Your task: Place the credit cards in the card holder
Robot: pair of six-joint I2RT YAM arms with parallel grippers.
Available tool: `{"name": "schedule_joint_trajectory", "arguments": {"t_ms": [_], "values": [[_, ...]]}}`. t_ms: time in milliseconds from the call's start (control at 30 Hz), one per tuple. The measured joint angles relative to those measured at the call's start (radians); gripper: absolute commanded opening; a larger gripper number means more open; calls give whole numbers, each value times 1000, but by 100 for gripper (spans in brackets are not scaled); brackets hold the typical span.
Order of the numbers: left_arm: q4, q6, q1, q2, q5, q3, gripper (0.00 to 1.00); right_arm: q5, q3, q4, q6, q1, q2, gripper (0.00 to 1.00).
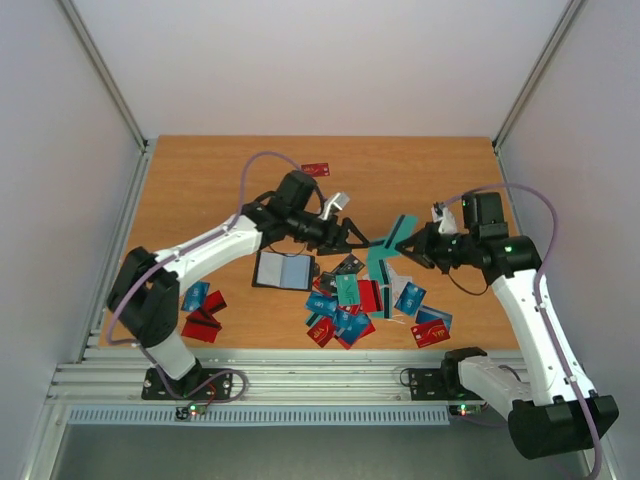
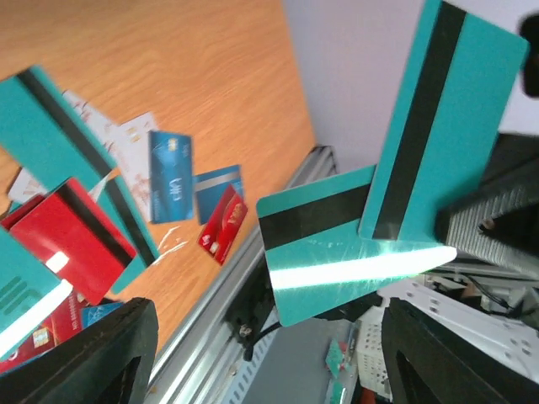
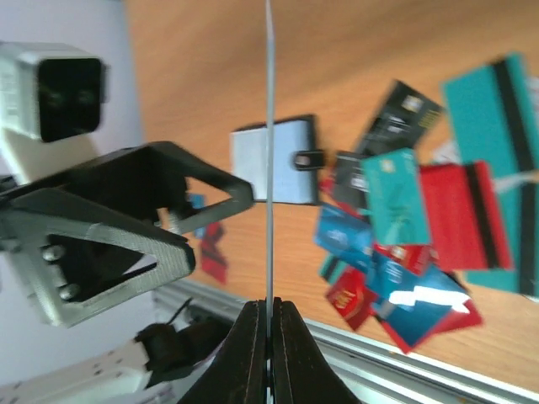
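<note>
While right end effector (image 3: pixel 269 313) clenches a teal card (image 2: pixel 446 126) edge-up in mid-air, left end effector (image 1: pixel 358 238) hangs released beside it, likely a handover | holder (image 1: pixel 285 270) open on surface (image 1: pixel 200 180), ready to load | remaining cards (image 1: pixel 345 315) piled beside it

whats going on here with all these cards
The right gripper is shut on a teal card, holding it up in the air between the two arms. The left gripper faces it with its jaws open. The black card holder lies open on the table. Most of the credit cards lie in a loose pile beside it, not yet put in.
</note>
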Motion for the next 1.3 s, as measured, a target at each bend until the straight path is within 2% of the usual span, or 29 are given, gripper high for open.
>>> {"name": "schedule_joint_trajectory", "arguments": {"t_ms": [167, 333, 433, 600, 700, 833, 933, 1033, 1100, 1167, 1300], "values": [[219, -92, 81, -96, 128, -128, 70, -192, 67, 80, -60, -27, 33, 1], [356, -187, 106, -105, 200, -156, 63, -332, 69, 154, -68, -27, 34, 1], [427, -228, 104, -105, 225, -161, 50, -384, 68, 195, -60, -27, 34, 1], [651, -361, 104, -103, 265, -195, 24, -420, 47, 252, -37, -29, 34, 1], [845, -487, 104, -84, 285, -213, 2, -432, 37, 280, -24, -29, 35, 1], [1126, -684, 106, -25, 309, -230, 0, -431, 26, 313, -11, -34, 39, 1], [1223, -780, 111, 2, 309, -254, 0, -424, 12, 331, -5, -35, 45, 5], [1202, -790, 111, 0, 302, -270, 0, -409, -4, 324, -7, -35, 48, 24], [1086, -746, 111, -20, 282, -270, 0, -370, -12, 301, -23, -35, 50, 41], [866, -630, 113, -59, 232, -258, 0, -305, -30, 260, -42, -34, 52, 55], [375, -323, 121, -87, 50, -144, 0, -182, -131, 212, -55, -34, 88, 63]]}}
